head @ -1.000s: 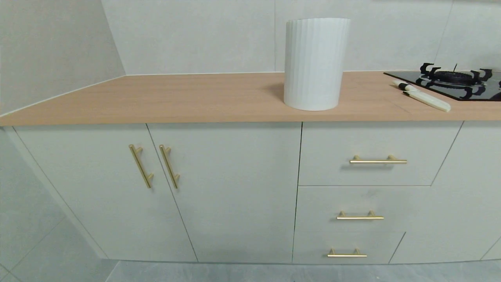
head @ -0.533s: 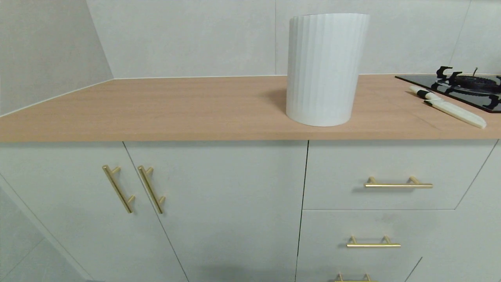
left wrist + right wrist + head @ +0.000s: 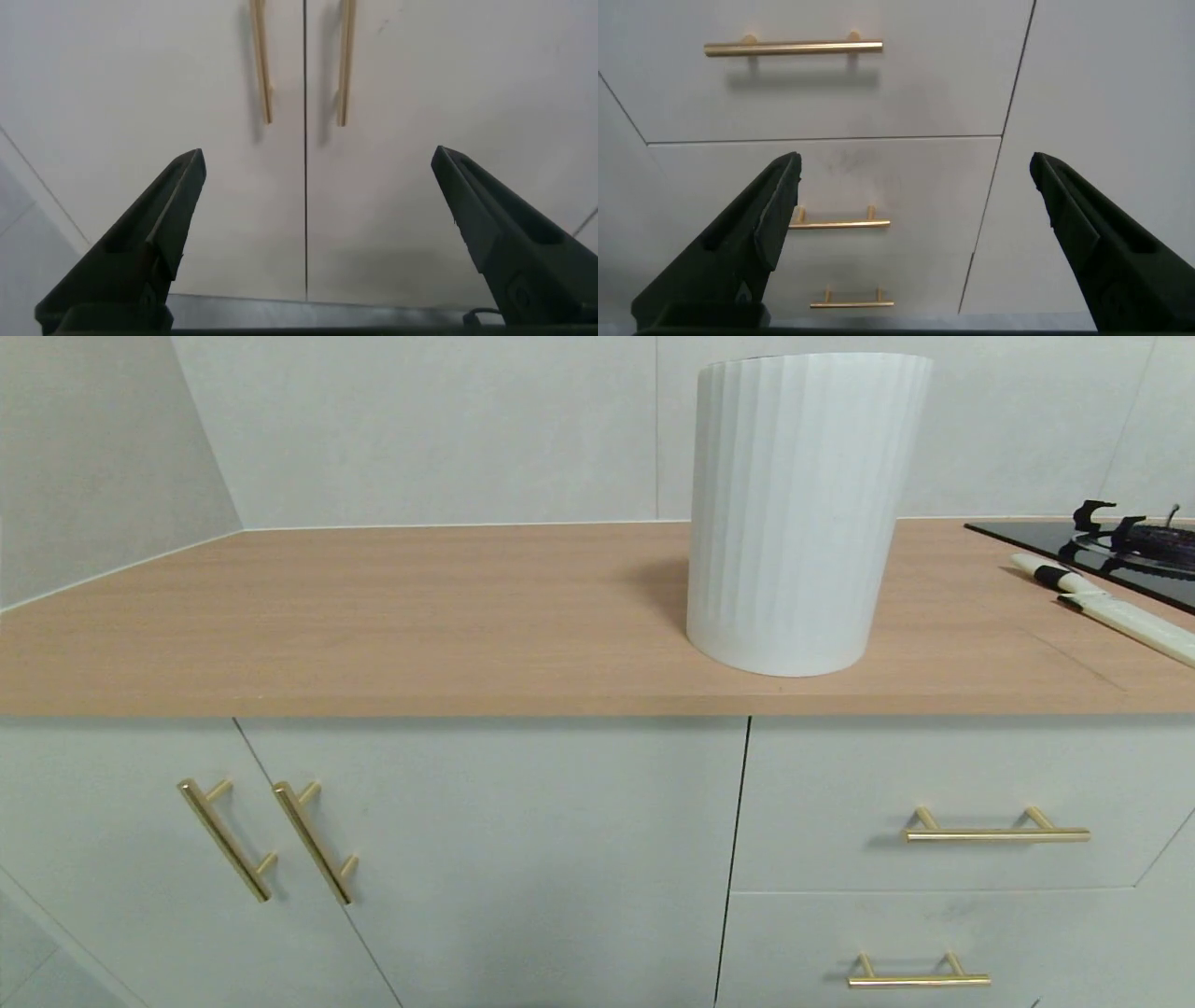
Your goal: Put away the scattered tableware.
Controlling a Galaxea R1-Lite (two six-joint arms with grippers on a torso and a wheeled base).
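A tall white ribbed container (image 3: 798, 513) stands on the wooden countertop (image 3: 373, 616), right of centre. A cream knife with a black band (image 3: 1106, 609) lies on the counter at the far right, beside the stove. My left gripper (image 3: 313, 187) is open and faces the two cabinet doors with their gold handles (image 3: 262, 61). My right gripper (image 3: 915, 187) is open too, in front of the drawer fronts and below the top drawer's gold handle (image 3: 794, 47). Nothing is between either pair of fingers.
A black gas stove (image 3: 1120, 546) sits at the counter's far right. Below the counter are two cabinet doors with gold handles (image 3: 271, 840) on the left and a stack of drawers (image 3: 994, 831) on the right. Tiled walls close the back and left.
The head camera has come closer to the counter, so the container, knife and cabinet fronts look larger and sit lower in the picture. Nothing on the counter has moved.
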